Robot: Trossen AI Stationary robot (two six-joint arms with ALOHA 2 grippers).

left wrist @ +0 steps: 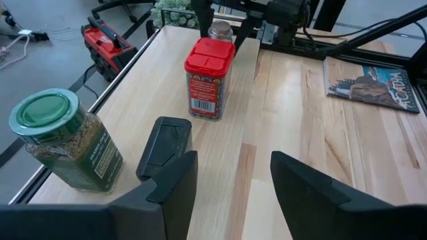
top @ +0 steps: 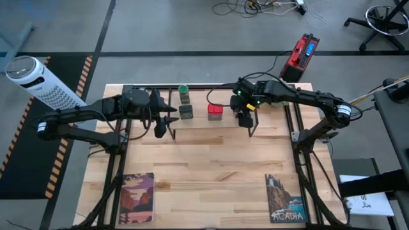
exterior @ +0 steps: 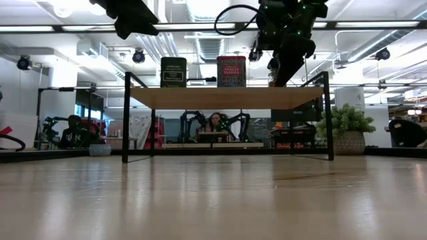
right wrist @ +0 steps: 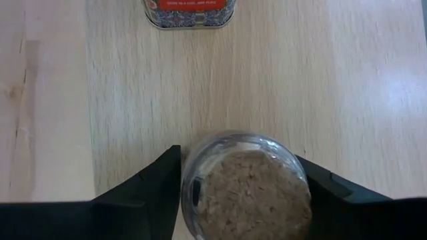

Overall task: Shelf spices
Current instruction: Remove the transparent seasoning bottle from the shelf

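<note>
Pale wooden shelf board (right wrist: 60,100) lies beneath your right gripper (right wrist: 243,190), whose fingers clamp the tiny round beige jar (right wrist: 248,187) near the red square tin (right wrist: 190,13). Set it flat, release gently. Left gripper (left wrist: 230,183) waits apart.

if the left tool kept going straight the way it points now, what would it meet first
Probably the red square tin: it stands nearly ahead of the left tool, slightly to one side. The dark grey square jar lies closer but beside one finger, so it might get brushed. Depth is uncertain.
</note>
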